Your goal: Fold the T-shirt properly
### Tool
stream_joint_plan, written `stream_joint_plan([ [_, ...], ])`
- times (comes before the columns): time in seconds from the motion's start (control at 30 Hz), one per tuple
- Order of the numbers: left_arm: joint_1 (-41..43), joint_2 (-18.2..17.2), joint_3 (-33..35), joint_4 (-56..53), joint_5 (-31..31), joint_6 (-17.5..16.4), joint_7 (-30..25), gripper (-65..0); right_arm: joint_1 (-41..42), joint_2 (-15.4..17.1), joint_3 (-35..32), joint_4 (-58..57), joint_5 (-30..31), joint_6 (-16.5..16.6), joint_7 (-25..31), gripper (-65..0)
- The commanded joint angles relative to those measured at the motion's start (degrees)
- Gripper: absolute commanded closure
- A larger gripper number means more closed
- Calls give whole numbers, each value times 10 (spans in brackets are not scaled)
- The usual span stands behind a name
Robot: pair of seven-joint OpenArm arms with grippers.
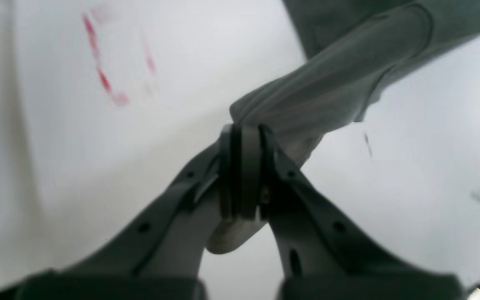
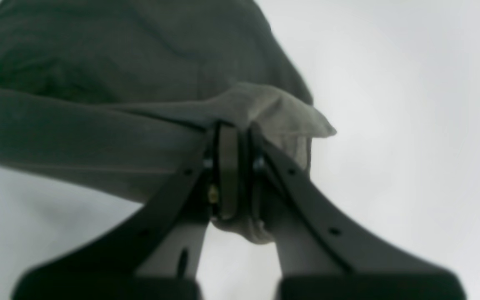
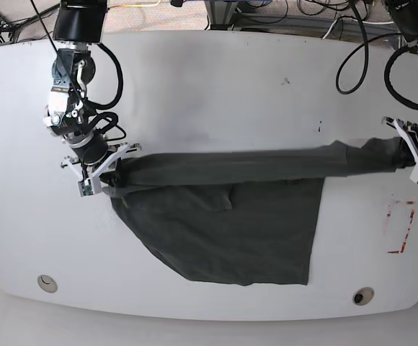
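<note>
The dark charcoal-grey T-shirt (image 3: 230, 216) lies on the white table (image 3: 209, 79), its upper edge stretched taut into a long band between both arms. My left gripper (image 1: 244, 131) is shut on one bunched end of the shirt (image 1: 331, 87); it shows in the base view (image 3: 405, 153) at the right. My right gripper (image 2: 233, 127) is shut on the other bunched end (image 2: 140, 83); it shows in the base view (image 3: 102, 173) at the left. The rest of the shirt spreads flat toward the front edge. The neck label is hidden.
Red tape marks (image 3: 400, 227) lie on the table at the right, also in the left wrist view (image 1: 104, 79). Two round holes (image 3: 47, 282) (image 3: 362, 295) sit near the front edge. Cables (image 3: 353, 43) hang at the back right.
</note>
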State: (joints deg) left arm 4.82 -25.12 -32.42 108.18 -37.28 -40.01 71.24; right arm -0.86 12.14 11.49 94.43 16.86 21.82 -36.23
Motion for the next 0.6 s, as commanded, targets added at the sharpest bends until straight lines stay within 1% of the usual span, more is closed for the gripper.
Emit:
stream_joint_plan([
  [0.0,26,-15,-20,10,0,0,-21,0,-15,1,4,15,4,-4,21,0],
  [0.27,114,-15,-57,10,0,0,-22,0,-92,-2,3,24,9,-4,21,0],
  [0.37,135,-15,-67,10,0,0,-22,0,-114,-18,2,33,7,-4,21,0],
  [0.57,161,-16,-72,10,0,0,-22,0,-148,-37,0,57,5,-4,21,0],
])
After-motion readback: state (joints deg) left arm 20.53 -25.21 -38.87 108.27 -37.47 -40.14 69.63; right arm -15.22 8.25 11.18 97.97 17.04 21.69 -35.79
